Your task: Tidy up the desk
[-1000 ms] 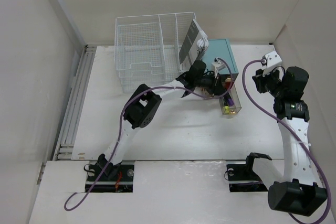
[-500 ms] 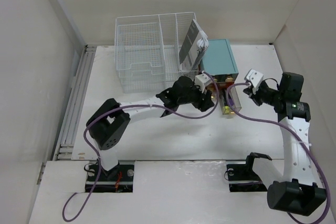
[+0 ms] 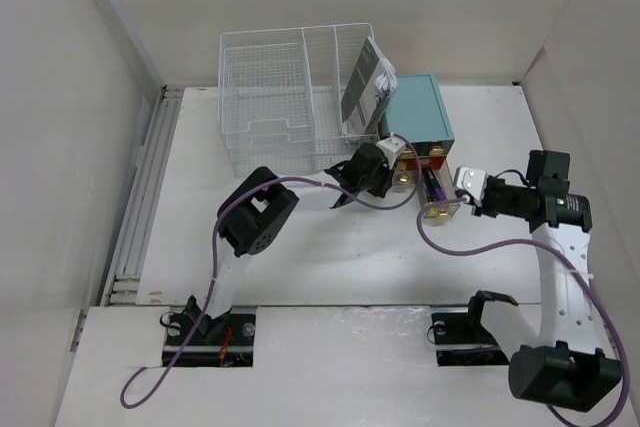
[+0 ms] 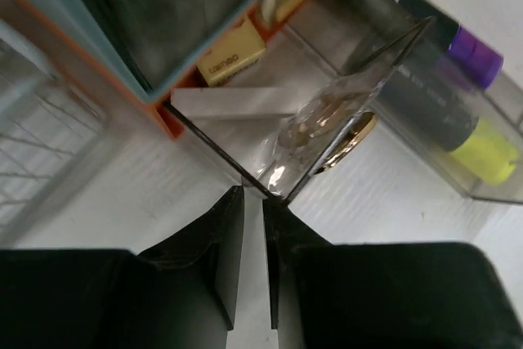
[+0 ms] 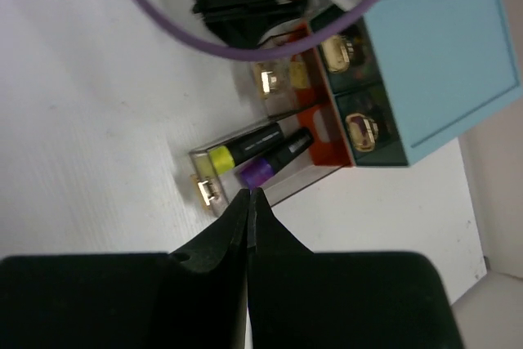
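Note:
The white desk (image 3: 300, 247) carries a teal drawer box (image 3: 420, 112) with two clear drawers pulled out. My left gripper (image 3: 392, 175) is shut to a narrow slit with nothing in it. Its tips (image 4: 253, 196) touch the front corner of the left drawer (image 4: 270, 112), beside its gold knob (image 4: 347, 140). My right gripper (image 3: 457, 197) is shut and empty. Its tips (image 5: 248, 194) hover well above the desk, short of the longer drawer (image 5: 253, 153), which holds a yellow-capped marker (image 5: 222, 155) and a purple-capped marker (image 5: 260, 172).
A white wire-mesh organizer (image 3: 290, 87) stands at the back, with papers (image 3: 368, 87) leaning in its right section against the teal box. A ribbed metal rail (image 3: 140, 197) runs along the desk's left edge. Purple cables loop over the desk near both arms.
My right gripper has moved left and nearer, from beside the teal box to above the desk, short of the marker drawer. My left arm has shifted its elbow while its gripper moved left and down to the left drawer.

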`<action>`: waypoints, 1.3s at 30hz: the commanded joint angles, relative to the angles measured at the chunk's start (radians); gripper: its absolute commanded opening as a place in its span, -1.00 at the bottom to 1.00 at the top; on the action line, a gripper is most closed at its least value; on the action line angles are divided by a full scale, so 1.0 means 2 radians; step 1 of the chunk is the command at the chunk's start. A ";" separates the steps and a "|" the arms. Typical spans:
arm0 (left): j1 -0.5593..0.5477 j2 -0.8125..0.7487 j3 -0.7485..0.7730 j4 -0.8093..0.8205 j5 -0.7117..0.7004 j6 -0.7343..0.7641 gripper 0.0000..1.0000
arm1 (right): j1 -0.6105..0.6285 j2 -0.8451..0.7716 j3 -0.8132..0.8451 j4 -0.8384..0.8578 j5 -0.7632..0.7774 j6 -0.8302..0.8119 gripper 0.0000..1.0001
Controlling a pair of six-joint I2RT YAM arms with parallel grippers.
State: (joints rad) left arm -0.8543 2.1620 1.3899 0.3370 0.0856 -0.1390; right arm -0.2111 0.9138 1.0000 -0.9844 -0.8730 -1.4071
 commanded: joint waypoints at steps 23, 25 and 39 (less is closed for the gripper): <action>0.030 0.026 0.072 0.044 0.001 -0.048 -0.70 | -0.002 0.129 -0.057 -0.052 0.118 -0.254 -1.00; 0.030 0.026 0.072 0.044 0.001 -0.048 -0.70 | 0.011 0.143 -0.062 -0.035 0.137 -0.254 -1.00; 0.034 0.037 0.088 0.054 -0.009 -0.058 -0.68 | 0.066 0.213 -0.082 0.089 0.189 -0.194 -1.00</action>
State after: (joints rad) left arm -0.7986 2.2112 1.4883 0.3332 0.0975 -0.2371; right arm -0.1165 1.3548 0.8593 -0.9276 -0.5167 -1.8500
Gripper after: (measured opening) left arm 0.157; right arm 0.009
